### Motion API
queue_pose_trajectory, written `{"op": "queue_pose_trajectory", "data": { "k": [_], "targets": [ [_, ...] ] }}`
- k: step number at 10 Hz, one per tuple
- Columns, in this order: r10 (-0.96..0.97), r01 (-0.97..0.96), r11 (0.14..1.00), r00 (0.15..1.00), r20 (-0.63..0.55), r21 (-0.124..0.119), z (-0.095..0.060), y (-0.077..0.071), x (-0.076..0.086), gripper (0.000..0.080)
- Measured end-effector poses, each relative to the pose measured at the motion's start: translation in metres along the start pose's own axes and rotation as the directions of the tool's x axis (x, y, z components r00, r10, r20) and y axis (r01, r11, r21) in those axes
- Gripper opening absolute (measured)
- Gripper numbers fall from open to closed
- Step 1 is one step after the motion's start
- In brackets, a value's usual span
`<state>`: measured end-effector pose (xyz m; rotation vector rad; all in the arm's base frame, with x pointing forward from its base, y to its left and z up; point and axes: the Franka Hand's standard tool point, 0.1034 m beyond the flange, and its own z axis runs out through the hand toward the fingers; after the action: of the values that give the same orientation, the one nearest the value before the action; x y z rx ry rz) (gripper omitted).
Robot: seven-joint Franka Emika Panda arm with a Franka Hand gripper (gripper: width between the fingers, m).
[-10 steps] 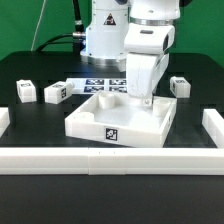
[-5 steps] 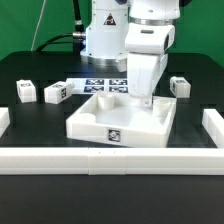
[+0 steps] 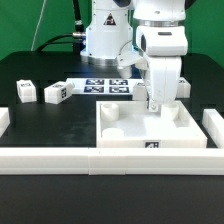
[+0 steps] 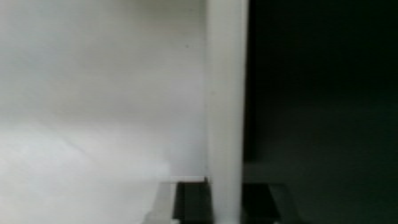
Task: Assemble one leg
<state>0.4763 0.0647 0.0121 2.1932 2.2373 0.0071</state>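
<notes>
Two small white legs with tags (image 3: 25,91) (image 3: 55,93) lie on the black table at the exterior view's left. A third leg (image 3: 186,88) peeks out behind the arm at the right. My gripper (image 3: 152,108) reaches down into the large white tray-like piece (image 3: 120,135) and is shut on its far rim. In the wrist view the thin white rim (image 4: 228,120) runs between my two dark fingers (image 4: 192,203), with my gripper (image 4: 228,205) closed on it. The gripper holds no leg.
The tray is just short of the long white front rail (image 3: 60,160) and close to the right rail (image 3: 213,125). A short rail end (image 3: 3,120) lies at the left. The marker board (image 3: 105,86) lies behind the tray, before the robot base.
The tray has slid to the exterior view's right and forward with my gripper on its rim. It is now nearing the corner of the front and right rails.
</notes>
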Motion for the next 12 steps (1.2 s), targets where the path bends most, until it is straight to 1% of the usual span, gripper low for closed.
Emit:
{"op": "queue_pose_trajectory", "data": {
  "k": [4, 5, 6, 7, 9, 12],
  "targets": [
    [0.005, -0.005, 1.0, 1.0, 0.0, 0.001, 0.0, 0.0, 0.0, 0.0059],
    [0.028, -0.028, 1.0, 1.0, 0.001, 0.004, 0.0, 0.003, 0.007, 0.0059],
    [0.022, -0.022, 1.0, 1.0, 0.0, 0.002, 0.0, 0.01, 0.015, 0.0059],
    [0.015, -0.015, 1.0, 1.0, -0.003, -0.006, 0.0, 0.016, 0.02, 0.0059],
    [0.016, -0.016, 1.0, 1.0, -0.005, -0.012, 0.0, 0.024, 0.03, 0.0059],
    [0.065, -0.065, 0.998, 0.998, 0.004, 0.001, 0.0, 0.027, 0.032, 0.0059]
  ]
}}
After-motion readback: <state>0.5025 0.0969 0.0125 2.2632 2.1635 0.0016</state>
